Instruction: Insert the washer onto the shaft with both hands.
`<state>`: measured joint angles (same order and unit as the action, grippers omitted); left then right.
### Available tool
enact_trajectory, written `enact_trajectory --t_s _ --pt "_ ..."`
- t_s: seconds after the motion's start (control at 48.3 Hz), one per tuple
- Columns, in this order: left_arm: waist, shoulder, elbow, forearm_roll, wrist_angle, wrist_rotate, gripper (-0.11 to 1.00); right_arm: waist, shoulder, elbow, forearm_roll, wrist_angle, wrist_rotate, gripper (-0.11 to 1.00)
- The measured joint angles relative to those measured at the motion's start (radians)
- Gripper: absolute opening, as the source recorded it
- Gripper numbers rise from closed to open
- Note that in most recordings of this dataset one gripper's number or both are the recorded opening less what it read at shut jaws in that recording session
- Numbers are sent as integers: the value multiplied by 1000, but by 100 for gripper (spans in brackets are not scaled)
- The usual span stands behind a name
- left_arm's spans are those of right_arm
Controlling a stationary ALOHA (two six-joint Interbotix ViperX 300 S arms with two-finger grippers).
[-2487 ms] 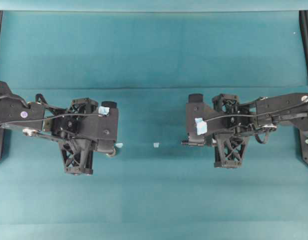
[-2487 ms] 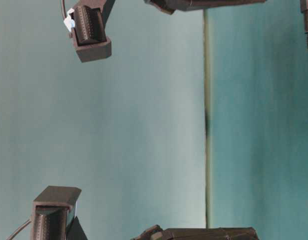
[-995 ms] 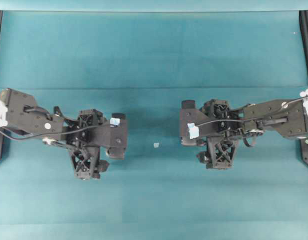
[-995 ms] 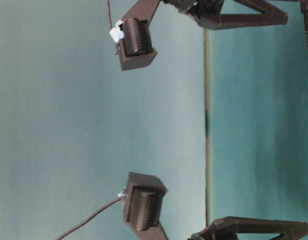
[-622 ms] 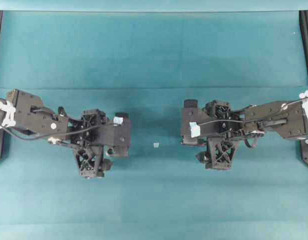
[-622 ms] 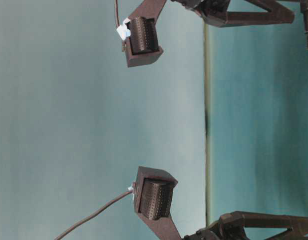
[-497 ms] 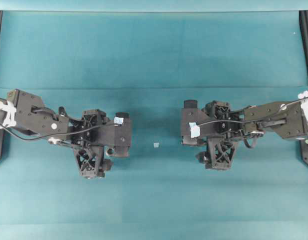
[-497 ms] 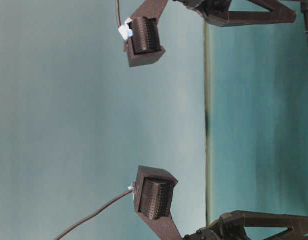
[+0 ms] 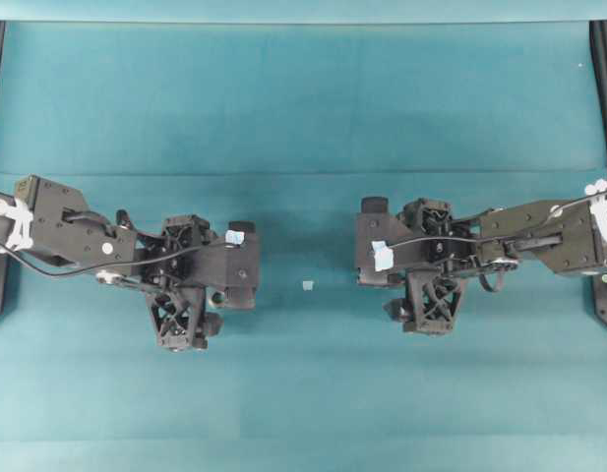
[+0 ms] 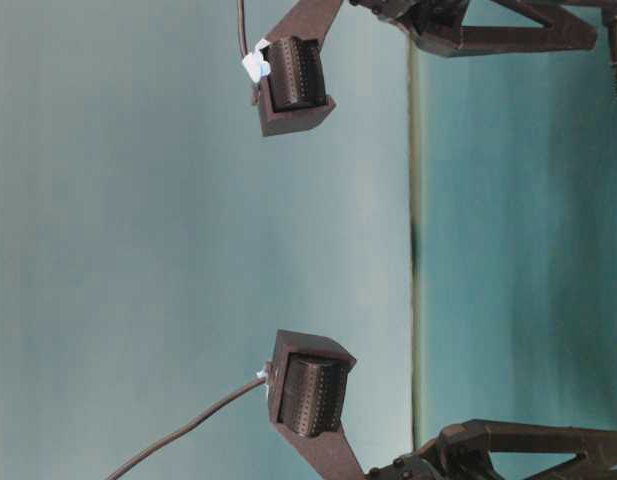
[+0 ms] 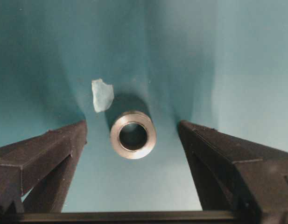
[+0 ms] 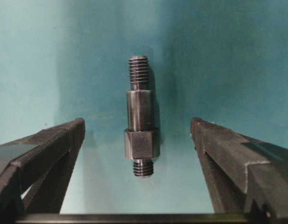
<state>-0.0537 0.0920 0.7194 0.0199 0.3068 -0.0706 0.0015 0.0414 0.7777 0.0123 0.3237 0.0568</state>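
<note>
I'm at the pre-grasp stage on both sides, nothing picked up yet. In the left wrist view the left gripper (image 11: 132, 140) is spread wide with the washer (image 11: 133, 134) sitting dead centre between the two black fingers (image 11: 45, 149), clear of both. Same story in the right wrist view: right gripper (image 12: 140, 144) released and wide, the shaft (image 12: 140, 116) lying on the teal table (image 12: 228, 56) in the middle of the frame, running top to bottom, untouched by either finger.

From overhead the two arms face each other across the middle of the frame, left gripper (image 9: 216, 295) left of centre, right gripper (image 9: 380, 280) right of centre, with a tiny pale scrap (image 9: 307, 285) on the cloth between them. I can't make out the washer or shaft from up there, the gripper bodies cover them.

As I read it, the next move is to come down a bit more on both sides and close. The washer is the fiddly one: it's a short thick ring, bare grey metal, dark bore facing the camera, so the fingers need to pinch its outer wall without skating off. There's another pale scrap (image 11: 102, 94) just up and left of it, not touching, shouldn't matter.

The shaft is dark steel, threaded at both ends, smooth barrel in the upper half, thicker collar lower down. I'd grab across the collar or barrel so a threaded end stays free for the washer.
</note>
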Motion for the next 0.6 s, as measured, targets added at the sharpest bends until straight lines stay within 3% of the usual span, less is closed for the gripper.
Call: enact_trajectory --t_s 0.601 --pt "0 2 -2 0 0 0 93 -34 2 -3 2 72 0 92"
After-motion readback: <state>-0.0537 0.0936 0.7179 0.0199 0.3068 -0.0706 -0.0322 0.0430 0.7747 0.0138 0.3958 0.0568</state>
